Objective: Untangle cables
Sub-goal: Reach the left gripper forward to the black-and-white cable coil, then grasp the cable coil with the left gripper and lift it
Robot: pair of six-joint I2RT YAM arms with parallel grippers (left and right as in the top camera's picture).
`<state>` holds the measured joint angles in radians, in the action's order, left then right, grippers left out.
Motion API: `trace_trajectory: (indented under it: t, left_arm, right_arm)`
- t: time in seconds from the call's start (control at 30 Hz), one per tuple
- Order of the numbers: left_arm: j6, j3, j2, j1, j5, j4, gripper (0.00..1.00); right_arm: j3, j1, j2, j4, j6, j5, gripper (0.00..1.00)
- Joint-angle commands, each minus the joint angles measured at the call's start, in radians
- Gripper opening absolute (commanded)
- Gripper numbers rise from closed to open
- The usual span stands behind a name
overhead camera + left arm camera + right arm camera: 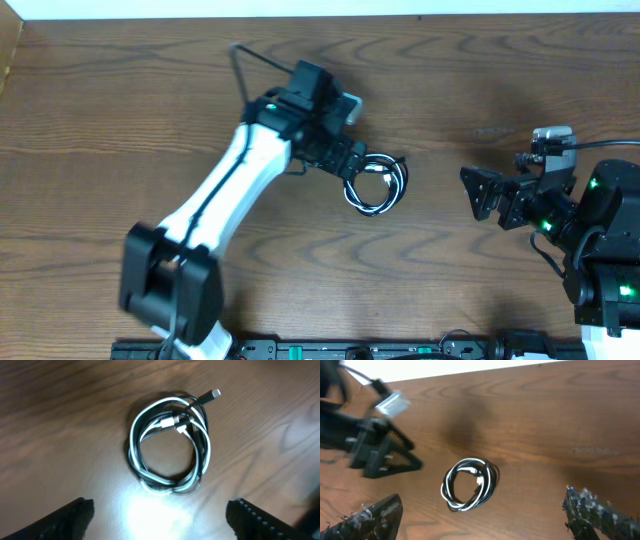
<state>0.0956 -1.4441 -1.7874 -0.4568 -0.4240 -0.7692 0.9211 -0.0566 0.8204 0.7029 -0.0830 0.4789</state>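
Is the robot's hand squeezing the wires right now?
No, the coiled black and white cables lie loose ahead of the left hand, whose fingers are wide apart and touch neither cable.

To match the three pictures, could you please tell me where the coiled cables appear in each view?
Overhead: the cables lie near the centre, just right of the left claw.
Left wrist: the cables fill the middle, above the open left claw.
Right wrist: the cables sit at lower centre, right of the left claw.
Shared landmark: the left claw beside the coil.
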Motion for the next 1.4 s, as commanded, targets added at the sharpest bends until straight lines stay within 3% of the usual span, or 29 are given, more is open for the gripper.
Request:
trace_trajectory:
  t: [0.0,0.13,0.3,0.5,0.9,1.37]
  left_arm:
    - [0.110,-0.027,-0.077,-0.029,-0.006,0.039,0.85]
    - [0.160,-0.027,-0.167,-0.054,-0.009,0.123,0.77]
    - [0.190,-0.027,-0.255,-0.084,-0.010,0.220,0.75]
    - [0.204,-0.027,-0.311,-0.092,-0.006,0.307,0.59]
    - [0.208,-0.013,-0.317,-0.093,0.123,0.336,0.58]
    - [0.207,0.001,-0.348,-0.092,0.164,0.377,0.57]
  right_arm:
    - [0.019,0.004,0.001,0.024,0.010,0.021,0.96]
    - [0.019,0.004,0.003,0.043,0.010,0.021,0.87]
    - [0.018,0.004,0.003,0.056,0.010,0.021,0.84]
    - [0.018,0.004,0.005,0.088,0.010,0.021,0.82]
    - [0.018,0.004,0.005,0.105,0.010,0.021,0.82]
    - [0.018,0.004,0.005,0.109,0.010,0.021,0.83]
